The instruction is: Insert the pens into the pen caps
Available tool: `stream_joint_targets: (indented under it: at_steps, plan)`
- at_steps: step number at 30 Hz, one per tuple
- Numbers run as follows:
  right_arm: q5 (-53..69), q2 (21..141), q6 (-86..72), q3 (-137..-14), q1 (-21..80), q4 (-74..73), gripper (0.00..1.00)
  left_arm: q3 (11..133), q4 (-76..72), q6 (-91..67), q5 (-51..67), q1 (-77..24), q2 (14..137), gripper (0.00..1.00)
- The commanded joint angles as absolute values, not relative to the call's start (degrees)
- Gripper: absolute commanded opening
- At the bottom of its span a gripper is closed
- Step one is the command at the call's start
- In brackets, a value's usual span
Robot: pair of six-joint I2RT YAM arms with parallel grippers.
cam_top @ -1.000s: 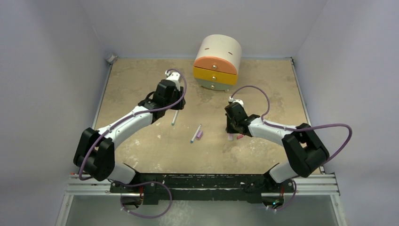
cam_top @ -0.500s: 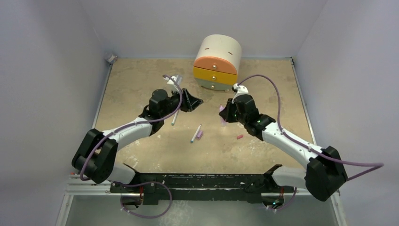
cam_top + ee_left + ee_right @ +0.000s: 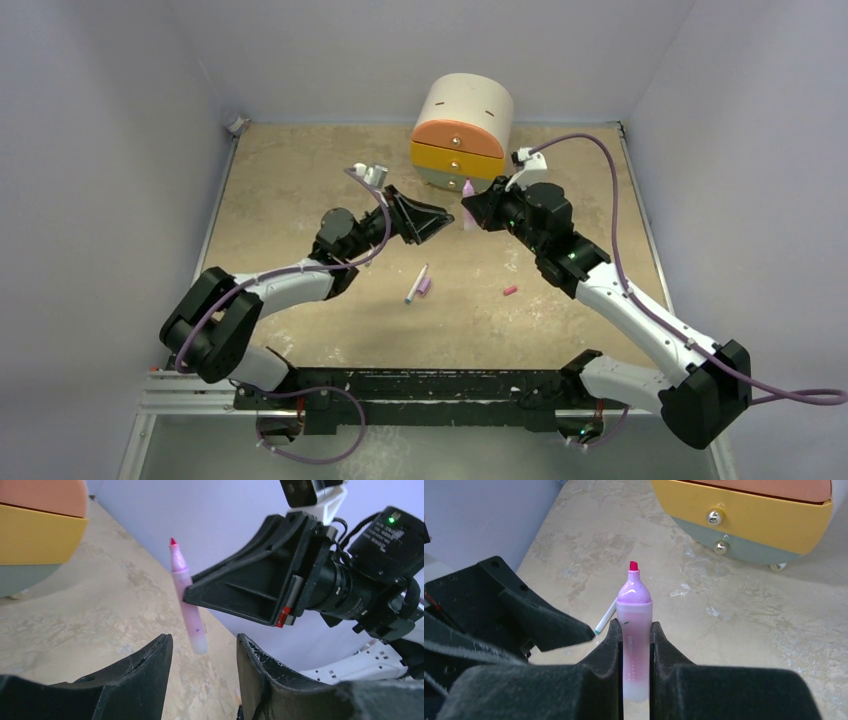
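My right gripper (image 3: 470,207) is shut on the thick pink pen (image 3: 634,605) and holds it upright in the air, red tip up; the pen also shows in the top view (image 3: 467,188). My left gripper (image 3: 438,216) is open and empty, facing the right one; in the left wrist view the pink pen's (image 3: 186,600) lower end hangs just above the gap between my left fingers (image 3: 150,660). A white pen (image 3: 415,285) lies mid-table beside a purple cap (image 3: 425,287). A reddish-pink cap (image 3: 509,291) lies to its right. A teal-ended white pen (image 3: 606,616) lies on the table. No dark grey cap shows.
A small rounded drawer unit (image 3: 462,130) with orange, yellow and grey-green drawers stands at the back centre, just behind both grippers. Walls enclose the beige table (image 3: 300,170) on three sides.
My right gripper has risen from the table with the pink pen and moved back and left. My left gripper has risen higher and swung right to face it.
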State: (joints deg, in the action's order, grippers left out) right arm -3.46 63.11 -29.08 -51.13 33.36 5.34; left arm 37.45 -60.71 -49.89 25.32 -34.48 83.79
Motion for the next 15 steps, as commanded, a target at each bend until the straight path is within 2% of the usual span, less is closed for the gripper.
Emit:
stream_joint_targets:
  at_steps: [1, 15]
  plan:
    - [-3.2, 62.9, -28.0, -53.6, 33.2, 7.8, 0.00, 40.4, -59.8, -46.5, 24.3, -37.0, 84.9, 0.49]
    - [-2.3, 61.7, -27.0, -53.3, 33.3, 6.7, 0.00, 43.9, -62.4, -49.6, 22.9, -38.6, 90.9, 0.49]
